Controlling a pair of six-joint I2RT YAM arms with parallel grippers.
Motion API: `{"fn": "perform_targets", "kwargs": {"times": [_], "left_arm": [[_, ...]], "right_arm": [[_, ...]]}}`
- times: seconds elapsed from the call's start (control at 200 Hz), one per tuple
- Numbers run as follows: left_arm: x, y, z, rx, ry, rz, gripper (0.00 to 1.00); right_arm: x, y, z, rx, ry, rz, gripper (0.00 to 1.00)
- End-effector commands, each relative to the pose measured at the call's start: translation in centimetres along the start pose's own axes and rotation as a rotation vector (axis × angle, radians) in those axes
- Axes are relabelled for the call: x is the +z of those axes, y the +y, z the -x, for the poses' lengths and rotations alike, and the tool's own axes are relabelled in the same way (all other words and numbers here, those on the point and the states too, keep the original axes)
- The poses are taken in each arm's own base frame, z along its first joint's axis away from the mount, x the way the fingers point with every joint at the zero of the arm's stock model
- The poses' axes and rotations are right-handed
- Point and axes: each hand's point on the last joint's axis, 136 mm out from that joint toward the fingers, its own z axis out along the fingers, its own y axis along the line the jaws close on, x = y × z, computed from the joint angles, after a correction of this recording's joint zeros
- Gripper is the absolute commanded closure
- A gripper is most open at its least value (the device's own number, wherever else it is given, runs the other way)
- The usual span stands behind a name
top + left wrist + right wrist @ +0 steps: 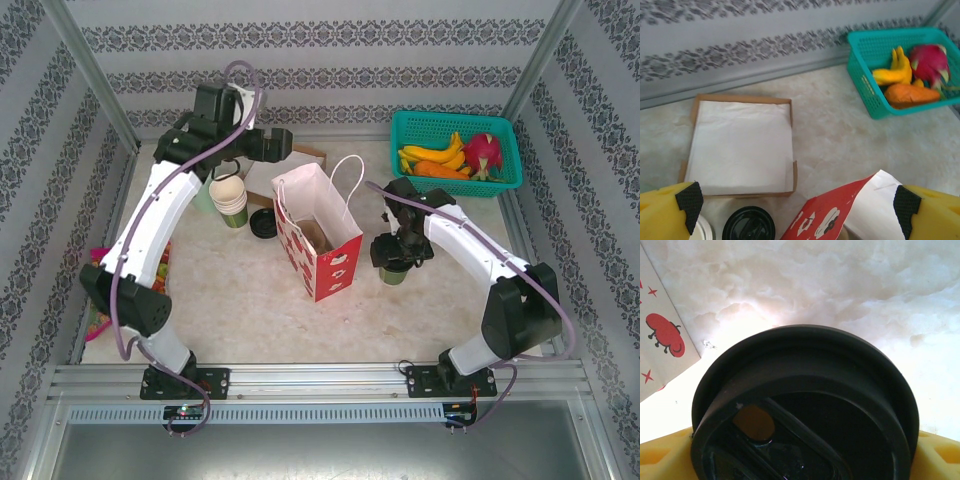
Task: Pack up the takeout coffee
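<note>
Surface: a pale marbled table point(240, 300) inside a booth with patterned walls.
Coffee: the coffee point(392, 274) stands upright on the table's right half with its black lid up. Whether its base rests on the table or is just clear of it cannot be told.
Right gripper: the right gripper point(397, 262) sits over the coffee from above. In its wrist view the yellow pads point(660, 460) press in at both sides of the lid, so it reads as clamped on the cup.
Axis: the cup's long axis is vertical, which matches the bag's upward opening.
Bag: the bag point(318, 240) stands upright near the table's middle with its mouth open to the ceiling and its handles raised. It is near the coffee on the coffee's left, but the two are apart.
Direction: from the right gripper the bag's mouth lies to the left and, by the look of it, higher than the lid. The move likely calls for a lift above the rim, then travel left, then a straight lowering.
Nearer arm: the right, by far.
Left gripper: the left gripper point(797, 202) hovers behind the bag with its fingers spread wide and nothing between them. A spare lid point(748, 225) and a paper-lined tray point(740, 145) lie below it.
Risk: clipping the thin paper rim could tip the bag.
Around: stacked cups point(229, 200) stand at the back left and a fruit basket point(450, 118) at the back right, both well apart from the coffee.
</note>
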Motion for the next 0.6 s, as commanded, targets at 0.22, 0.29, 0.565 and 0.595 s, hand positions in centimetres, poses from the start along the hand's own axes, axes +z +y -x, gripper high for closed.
{"fn": "perform_targets", "kwargs": {"times": [0.22, 0.29, 0.565, 0.595], "left_arm": [[2.4, -3.1, -2.0, 0.139, 0.177, -0.251, 0.03], [2.9, -3.4, -2.4, 0.163, 0.205, -0.280, 0.06], [3.8, -3.7, -4.5, 0.290, 0.294, -0.311, 0.12], [3.7, -3.8, -4.9, 0.307, 0.306, -0.326, 0.13]], "right_arm": [[-0.6, 0.7, -0.7, -0.037, 0.010, 0.019, 0.31], [-0.6, 0.8, -0.6, -0.044, 0.009, 0.021, 0.31], [-1.0, 0.9, -0.4, -0.048, 0.005, 0.012, 0.31], [-1.1, 0.9, -0.5, -0.047, 0.006, 0.011, 0.31]]}}
